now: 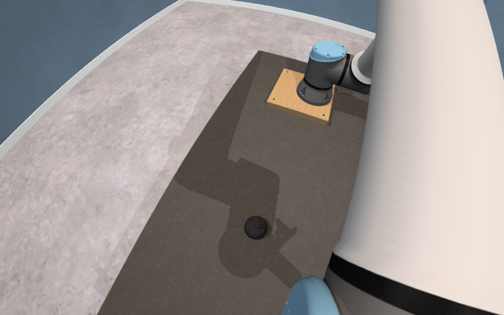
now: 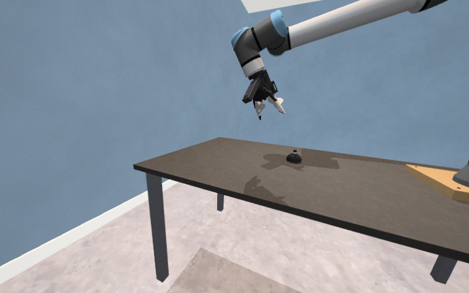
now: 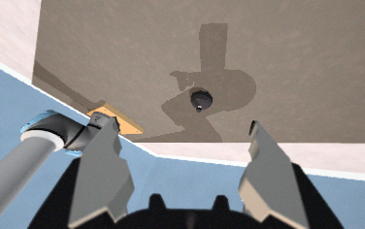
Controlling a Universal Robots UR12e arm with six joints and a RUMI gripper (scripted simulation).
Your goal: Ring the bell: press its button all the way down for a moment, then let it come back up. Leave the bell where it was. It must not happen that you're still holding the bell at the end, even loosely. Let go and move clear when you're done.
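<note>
Blue wall [image 2: 103, 86] behind, mottled grey floor [image 2: 259, 242] below. Dark brown table [image 2: 345, 193] runs across the middle right of the exterior view on grey legs. Small black bell [image 2: 294, 158] sits on the tabletop near the frame's centre, button [image 2: 294, 151] on top, inside the arm's shadow. Top view: bell [image 1: 255, 227] at lower centre, well apart from the wooden base plate [image 1: 282, 102] at upper right that carries the arm's foot. Gripper [image 2: 270, 109] hangs high above the table in the upper centre of the exterior view, well apart from the bell, tilted, jaws spread wide, nothing between them. Wrist view: both fingers frame the lower edge; bell [image 3: 201, 99] small at centre.
</note>
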